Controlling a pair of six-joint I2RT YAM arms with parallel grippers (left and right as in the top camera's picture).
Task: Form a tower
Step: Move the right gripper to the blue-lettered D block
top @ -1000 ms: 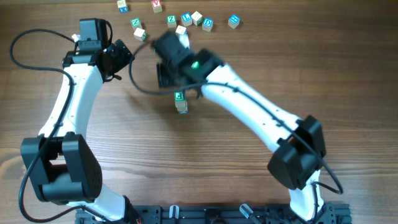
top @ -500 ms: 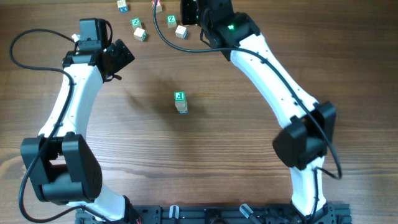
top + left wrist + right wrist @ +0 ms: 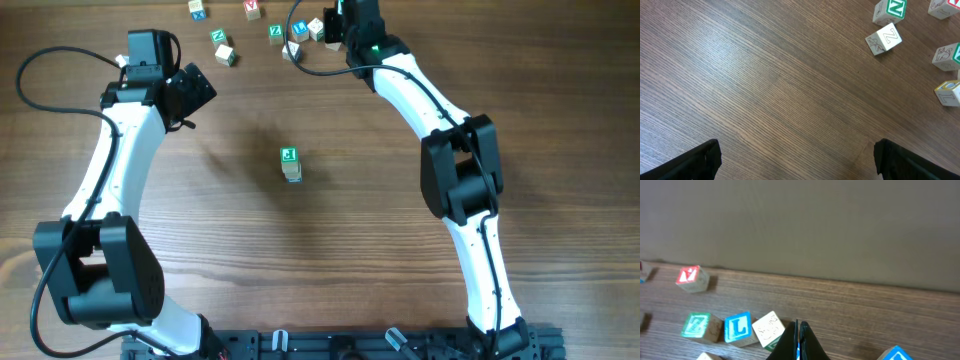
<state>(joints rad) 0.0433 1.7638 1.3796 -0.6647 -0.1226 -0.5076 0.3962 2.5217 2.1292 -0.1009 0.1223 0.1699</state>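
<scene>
Brown wood-grain table (image 3: 330,250). The tower (image 3: 290,165) stands alone on it near frame centre, green-lettered face up. Loose letter cubes (image 3: 226,54) lie scattered along the upper edge, well apart from the tower, with a red-lettered cube (image 3: 252,8) topmost.

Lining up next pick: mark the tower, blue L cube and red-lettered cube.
tower (image 3: 289,156), overhead view, green top face.
blue L cube (image 3: 738,328), right wrist view, lettered face.
red-lettered cube (image 3: 689,275), right wrist view, red face.

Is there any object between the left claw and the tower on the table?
Nothing visible. Between the left claw and the tower, only bare table shows; the loose cubes lie off that line, near the far edge.
</scene>
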